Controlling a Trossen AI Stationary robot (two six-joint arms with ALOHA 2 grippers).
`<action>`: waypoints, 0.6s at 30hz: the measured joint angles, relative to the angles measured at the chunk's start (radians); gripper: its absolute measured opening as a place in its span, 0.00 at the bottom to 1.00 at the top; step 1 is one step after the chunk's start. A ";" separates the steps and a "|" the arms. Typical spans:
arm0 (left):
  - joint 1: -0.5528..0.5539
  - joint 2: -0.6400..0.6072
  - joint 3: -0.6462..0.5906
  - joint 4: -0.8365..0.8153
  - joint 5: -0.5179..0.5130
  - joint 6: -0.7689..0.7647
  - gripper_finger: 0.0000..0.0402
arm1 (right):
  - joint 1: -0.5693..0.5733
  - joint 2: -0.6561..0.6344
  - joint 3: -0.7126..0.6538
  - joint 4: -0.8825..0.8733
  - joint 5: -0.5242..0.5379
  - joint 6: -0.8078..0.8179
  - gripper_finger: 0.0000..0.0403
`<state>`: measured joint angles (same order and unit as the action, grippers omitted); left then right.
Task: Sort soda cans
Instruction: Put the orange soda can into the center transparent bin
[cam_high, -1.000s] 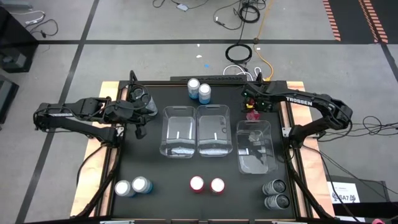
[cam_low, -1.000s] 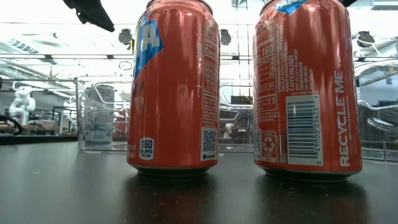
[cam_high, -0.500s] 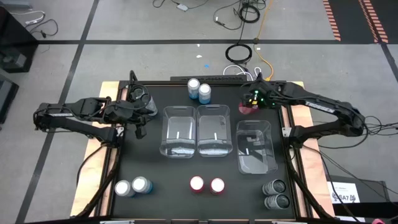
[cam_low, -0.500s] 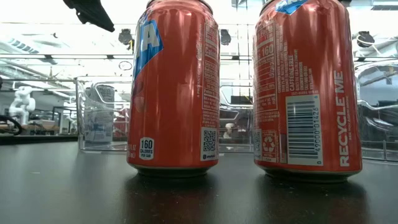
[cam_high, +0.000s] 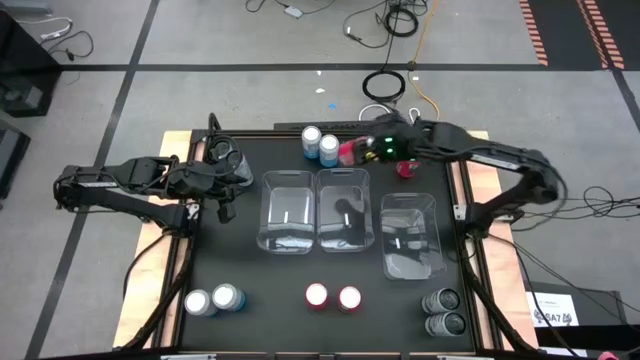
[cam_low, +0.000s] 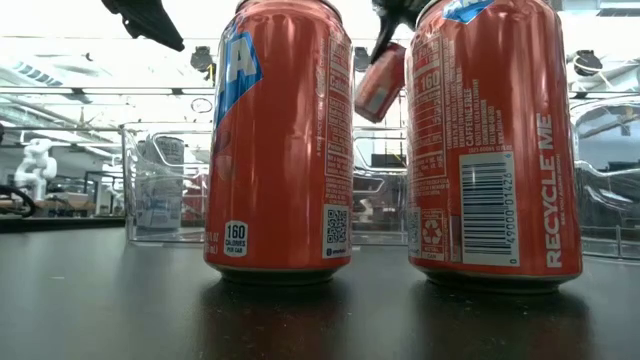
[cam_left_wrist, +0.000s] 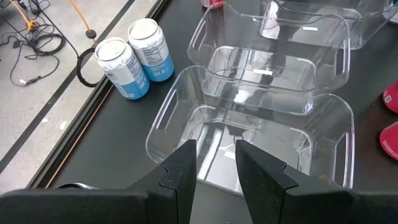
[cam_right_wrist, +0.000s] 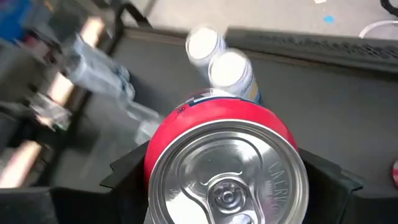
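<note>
While the left tool (cam_left_wrist: 211, 165) waited partly open at the worktop's (cam_high: 250, 280) left, the right tool (cam_high: 358, 152) carried a red can (cam_high: 349, 153) above the middle bin's (cam_high: 343, 210) far end; lowering it inside seemed next.

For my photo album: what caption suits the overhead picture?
Right gripper carries a red can above the table's far edge, beside two blue cans.

My right gripper (cam_high: 352, 153) reaches across the table's far side, clamped around a load. My left gripper (cam_high: 222, 212), fingers slightly apart, waits at the left.
</note>
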<state>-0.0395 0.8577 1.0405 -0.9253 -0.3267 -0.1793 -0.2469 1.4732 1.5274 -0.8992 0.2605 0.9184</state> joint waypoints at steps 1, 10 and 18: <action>0.000 0.000 0.000 0.000 0.000 0.000 0.31 | 0.011 0.036 0.035 -0.032 -0.001 0.000 0.71; 0.000 0.000 0.000 0.000 0.000 0.000 0.31 | 0.084 0.320 0.285 -0.228 -0.010 -0.033 0.71; 0.000 0.000 0.000 0.000 0.000 -0.001 0.31 | 0.099 0.467 0.315 -0.253 -0.054 -0.052 0.71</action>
<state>-0.0395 0.8577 1.0405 -0.9249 -0.3267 -0.1799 -0.1478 1.9405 1.8423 -1.1527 0.2061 0.8663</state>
